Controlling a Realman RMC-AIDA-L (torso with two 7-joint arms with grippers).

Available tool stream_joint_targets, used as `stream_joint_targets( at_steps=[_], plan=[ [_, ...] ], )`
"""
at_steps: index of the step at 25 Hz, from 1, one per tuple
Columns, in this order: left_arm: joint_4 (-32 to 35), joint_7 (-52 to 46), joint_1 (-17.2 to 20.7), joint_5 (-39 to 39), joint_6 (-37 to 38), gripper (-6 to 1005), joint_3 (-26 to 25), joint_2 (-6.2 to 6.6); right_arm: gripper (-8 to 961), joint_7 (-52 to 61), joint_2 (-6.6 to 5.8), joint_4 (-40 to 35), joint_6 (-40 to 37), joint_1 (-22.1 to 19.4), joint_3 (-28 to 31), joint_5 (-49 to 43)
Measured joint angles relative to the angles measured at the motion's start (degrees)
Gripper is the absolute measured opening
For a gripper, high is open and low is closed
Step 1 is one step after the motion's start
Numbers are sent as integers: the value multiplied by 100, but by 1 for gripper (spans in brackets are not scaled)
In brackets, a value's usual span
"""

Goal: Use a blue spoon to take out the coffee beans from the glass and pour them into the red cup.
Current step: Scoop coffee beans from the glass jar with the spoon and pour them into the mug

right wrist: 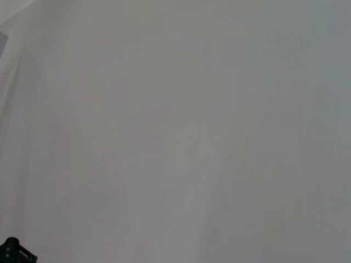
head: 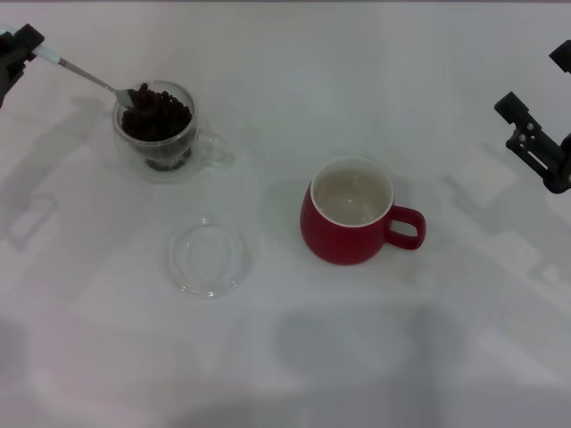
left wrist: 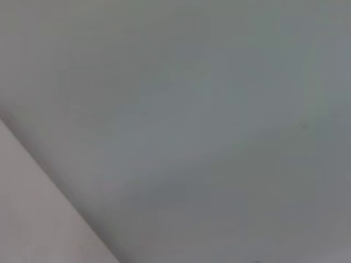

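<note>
In the head view, the left gripper (head: 20,49) sits at the far left edge, pinching the blue spoon (head: 85,78) by its handle; the spoon slopes down so its bowl rests among the coffee beans (head: 157,114) in the glass (head: 161,134). The red cup (head: 352,223) stands well apart to the right on the white table (head: 294,357). The right gripper (head: 535,143) hangs at the right edge; its fingers are open. Both wrist views show only blank pale surface.

The table (head: 357,357) was plain white. The cup (head: 343,236) was red outside and cream-white inside. The beans (head: 159,116) were dark brown, almost black, in a clear glass (head: 192,143). The spoon (head: 94,80) had a silver neck and pale blue handle. Both grippers were black.
</note>
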Motion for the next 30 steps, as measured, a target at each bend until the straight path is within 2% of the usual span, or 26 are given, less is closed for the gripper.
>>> stream_joint_targets(
  at_steps=[18, 30],
  plan=[
    [180, 51, -232, 541, 734, 125, 2, -66, 760, -116, 0, -8, 24, 87, 3, -11],
    [551, 49, -656, 1177, 806, 125, 2, -119, 760, -190, 0, -7, -21, 42, 21, 7]
  ],
)
